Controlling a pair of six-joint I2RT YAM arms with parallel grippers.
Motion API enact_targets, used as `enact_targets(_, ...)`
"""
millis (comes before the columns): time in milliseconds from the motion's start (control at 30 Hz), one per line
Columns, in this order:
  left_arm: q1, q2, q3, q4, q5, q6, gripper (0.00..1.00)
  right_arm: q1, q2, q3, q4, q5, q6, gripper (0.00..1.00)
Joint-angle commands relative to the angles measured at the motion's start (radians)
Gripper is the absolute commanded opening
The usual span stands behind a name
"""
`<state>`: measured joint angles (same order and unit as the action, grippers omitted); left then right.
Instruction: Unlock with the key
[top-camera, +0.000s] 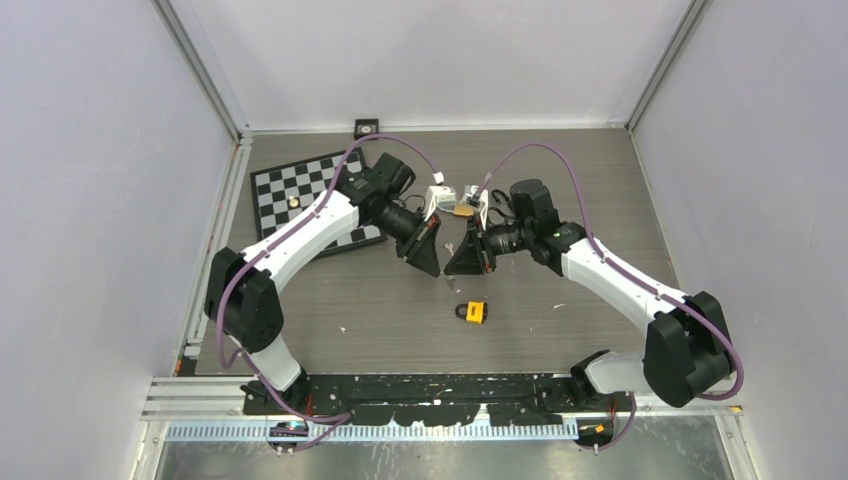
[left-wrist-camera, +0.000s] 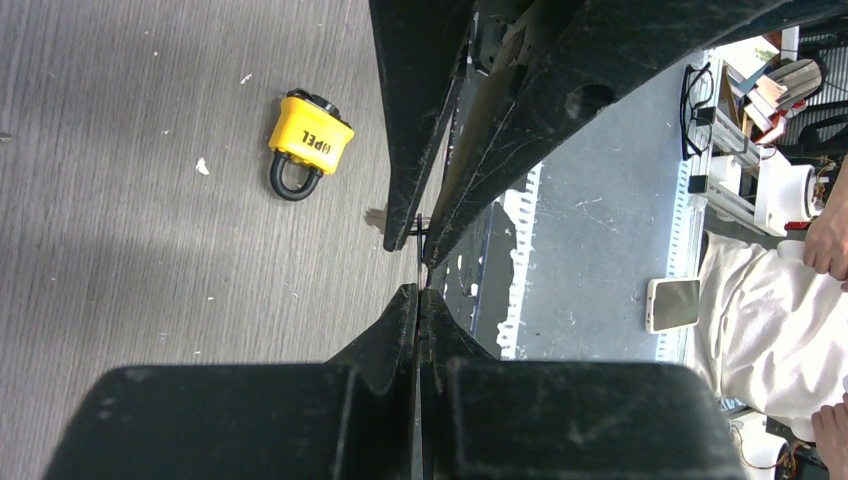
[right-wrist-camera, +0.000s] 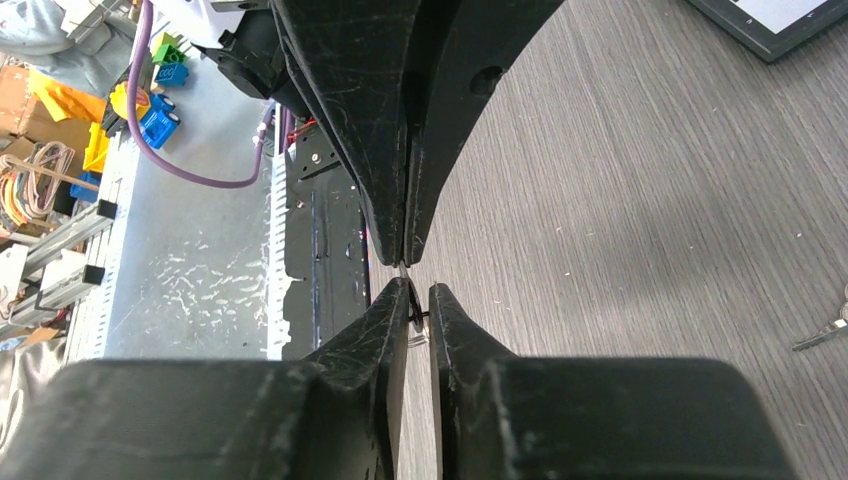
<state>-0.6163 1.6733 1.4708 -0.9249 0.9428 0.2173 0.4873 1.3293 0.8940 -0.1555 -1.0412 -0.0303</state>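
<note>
Both grippers meet tip-to-tip, a thin silver metal sliver (right-wrist-camera: 404, 267) between them: left gripper (left-wrist-camera: 418, 292) shut, right gripper (right-wrist-camera: 420, 292) narrowly apart; misalign and you could drop it.

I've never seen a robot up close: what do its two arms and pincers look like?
The left arm and right arm have white shells between bulky black joints; a purple cable loops along each. The left gripper and right gripper each have two black, tapering, scratched fingers.

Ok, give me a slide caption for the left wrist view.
Yellow padlock lying on grey wood-grain table, left end effector shut, tip to tip with right end effector.
</note>
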Motion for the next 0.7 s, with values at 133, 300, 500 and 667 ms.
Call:
enact_targets(133,-0.004,-0.043,-0.007,0.039,0.009,0.005,0.00,0.005,-0.003,0.042,0.011,-0.023,-0.018,0.04)
enact_targets(300,-0.004,-0.044,-0.006,0.043,0.005,0.003,0.00,0.005,-0.011,0.042,0.001,-0.023,-0.028,0.01)
enact_targets(500,-0.005,-0.050,-0.007,0.050,0.003,0.003,0.00,0.005,-0.009,0.043,-0.009,-0.024,-0.037,0.00)
enact_targets(667,-0.004,-0.055,-0.012,0.057,-0.013,0.011,0.06,0.005,-0.012,0.047,-0.021,-0.015,-0.045,0.00)
